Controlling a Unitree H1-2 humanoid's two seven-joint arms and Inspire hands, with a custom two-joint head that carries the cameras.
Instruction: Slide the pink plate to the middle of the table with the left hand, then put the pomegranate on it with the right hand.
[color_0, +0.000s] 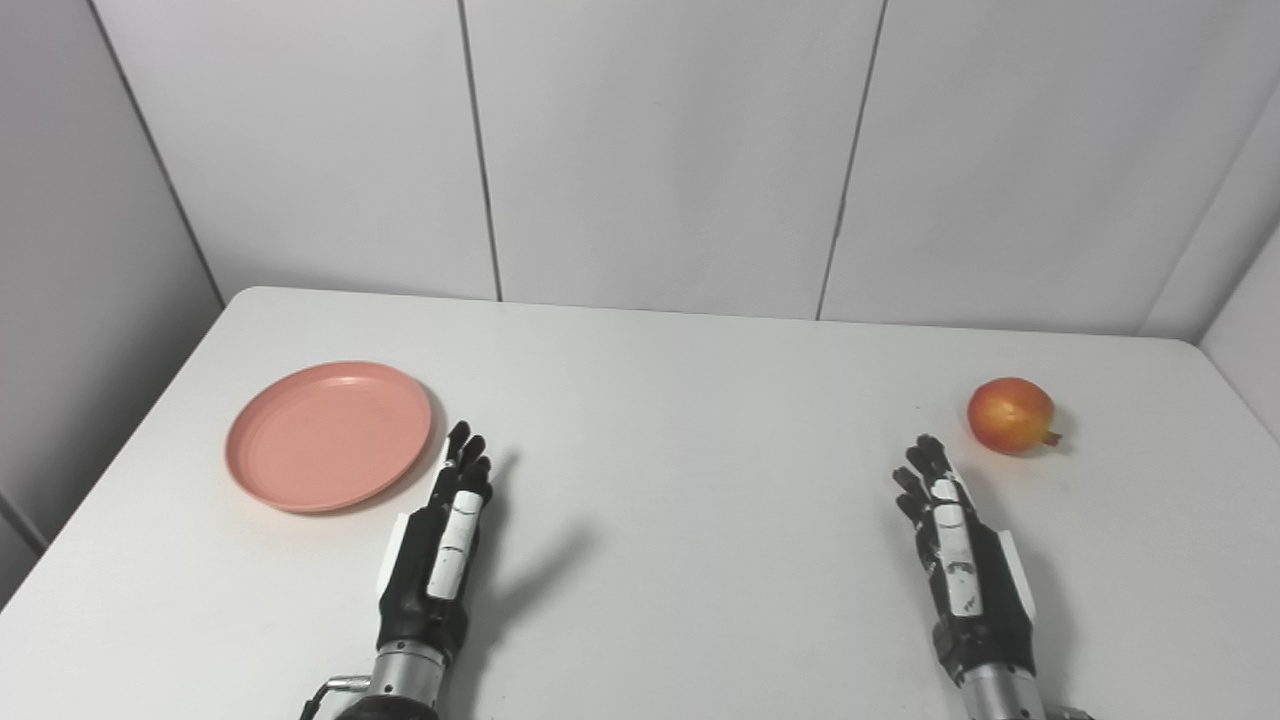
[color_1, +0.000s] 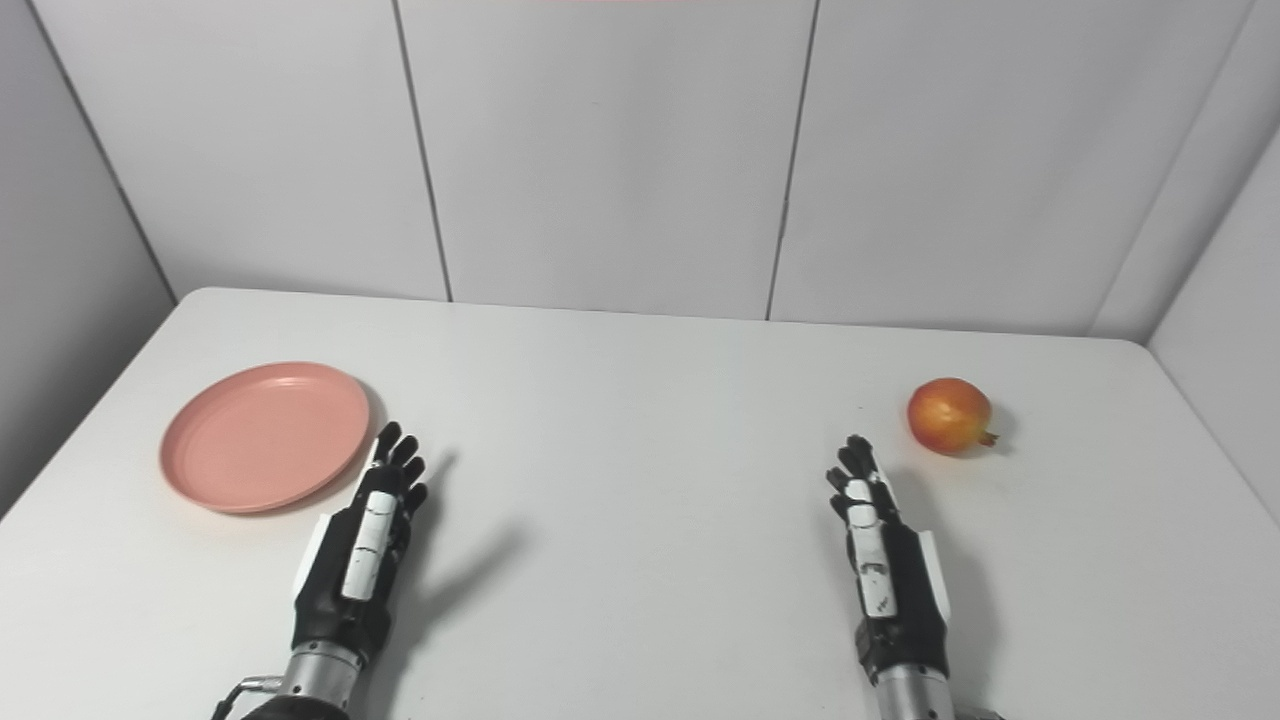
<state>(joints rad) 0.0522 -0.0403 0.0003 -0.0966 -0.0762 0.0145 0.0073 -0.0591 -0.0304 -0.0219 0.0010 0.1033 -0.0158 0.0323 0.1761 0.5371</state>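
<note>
A pink plate (color_0: 328, 435) lies flat on the left part of the white table (color_0: 680, 480). My left hand (color_0: 440, 545) hovers just right of the plate's near right rim, fingers straight and apart, holding nothing. A red-orange pomegranate (color_0: 1010, 415) rests on the table at the right. My right hand (color_0: 955, 550) sits a little nearer and to the left of the fruit, open and empty, fingertips a short gap from it. The right eye view shows the same plate (color_1: 265, 435) and pomegranate (color_1: 948, 415).
White wall panels (color_0: 650, 150) rise behind the table's far edge. A grey side wall (color_0: 80, 300) runs along the left, and another panel closes in at the far right. The table's left edge slants close to the plate.
</note>
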